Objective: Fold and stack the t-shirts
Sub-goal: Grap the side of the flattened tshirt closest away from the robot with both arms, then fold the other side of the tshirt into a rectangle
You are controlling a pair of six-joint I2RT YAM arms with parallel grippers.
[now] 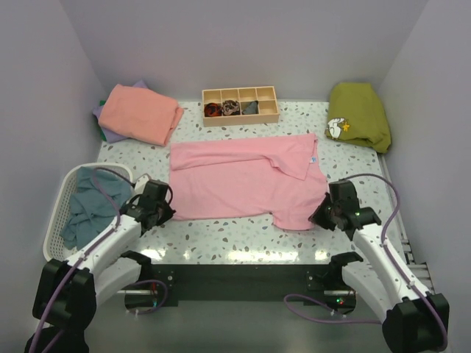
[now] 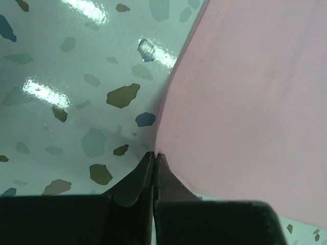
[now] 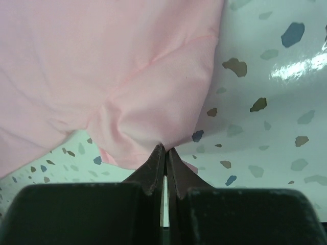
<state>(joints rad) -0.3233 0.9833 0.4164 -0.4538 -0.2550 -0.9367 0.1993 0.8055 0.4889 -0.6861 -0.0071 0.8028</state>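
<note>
A light pink t-shirt [image 1: 243, 180] lies partly folded in the middle of the table. My left gripper [image 1: 168, 208] is at its near left corner. In the left wrist view that gripper [image 2: 154, 154] is shut, pinching the edge of the pink t-shirt [image 2: 245, 102]. My right gripper [image 1: 318, 215] is at the shirt's near right corner. In the right wrist view it [image 3: 164, 148] is shut on a gathered fold of the pink t-shirt [image 3: 127, 76]. A folded salmon t-shirt [image 1: 140, 112] rests on a lavender t-shirt [image 1: 107, 134] at the back left.
A white basket [image 1: 62, 193] at the left edge holds a teal-blue t-shirt [image 1: 92, 206]. A compartmented wooden tray [image 1: 240, 116] with small dark items stands at the back centre. An olive-green garment [image 1: 360, 114] lies at the back right. Walls enclose the table on three sides.
</note>
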